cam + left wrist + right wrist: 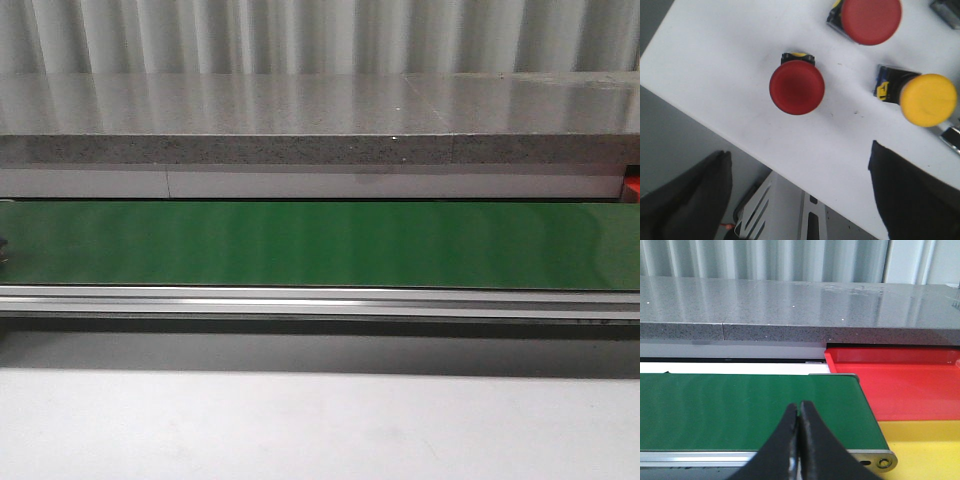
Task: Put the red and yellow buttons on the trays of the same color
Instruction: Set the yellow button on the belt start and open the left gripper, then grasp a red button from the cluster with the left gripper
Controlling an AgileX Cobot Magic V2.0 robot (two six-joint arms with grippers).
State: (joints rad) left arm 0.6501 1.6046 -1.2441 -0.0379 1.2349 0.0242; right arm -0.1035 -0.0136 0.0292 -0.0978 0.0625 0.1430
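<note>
Under left hand (800,200), partly open, empty: two red buttons (797,87), one yellow button (927,99); right hand (799,416) closed, empty.

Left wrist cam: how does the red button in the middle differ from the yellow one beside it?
Colour: the red button has a red cap, the yellow button a yellow one. Pose: the red button is seen almost straight onto its cap, only a sliver of its base showing; the yellow button shows its dark base out to one side. Position: the red one lies nearer the white surface's edge. Both have round mushroom caps and rest on that surface, ungripped.
</note>
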